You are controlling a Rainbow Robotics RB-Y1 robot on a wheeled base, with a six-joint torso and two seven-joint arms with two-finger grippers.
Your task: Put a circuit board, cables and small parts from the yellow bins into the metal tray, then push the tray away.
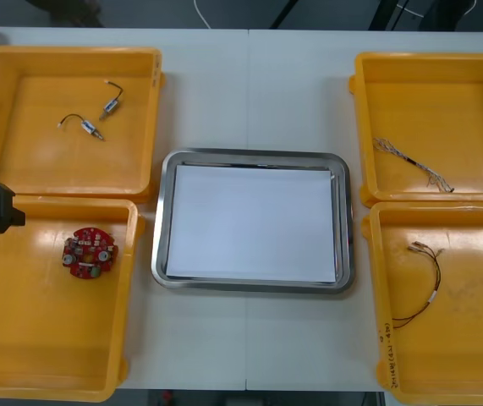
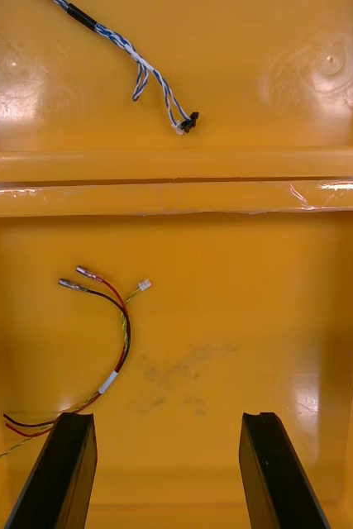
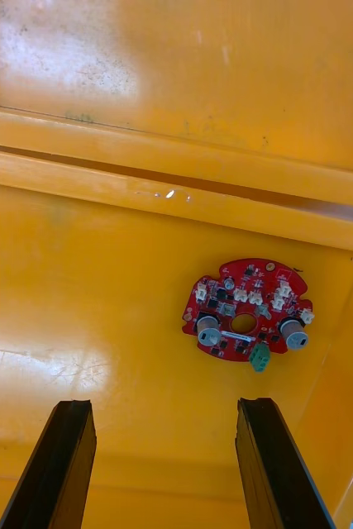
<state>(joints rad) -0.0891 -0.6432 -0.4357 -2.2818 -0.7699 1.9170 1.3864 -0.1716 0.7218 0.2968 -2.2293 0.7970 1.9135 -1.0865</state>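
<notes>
Fingers [image 3: 56, 463] apart, the left gripper [image 3: 164, 405] is hovering by the round red circuit board [image 3: 246, 318], near left. The right gripper [image 2: 168, 417], equally spread, is facing the red and yellow cable [image 2: 118, 347], its end visible beside a finger. Farther, the front view is adding the metal tray [image 1: 254, 155] and seemingly wired small metal parts [image 1: 110, 103].

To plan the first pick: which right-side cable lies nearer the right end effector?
The red and yellow cable, by the open right end effector in the same bin; the twisted blue and white cable lies past the bin wall.
</notes>
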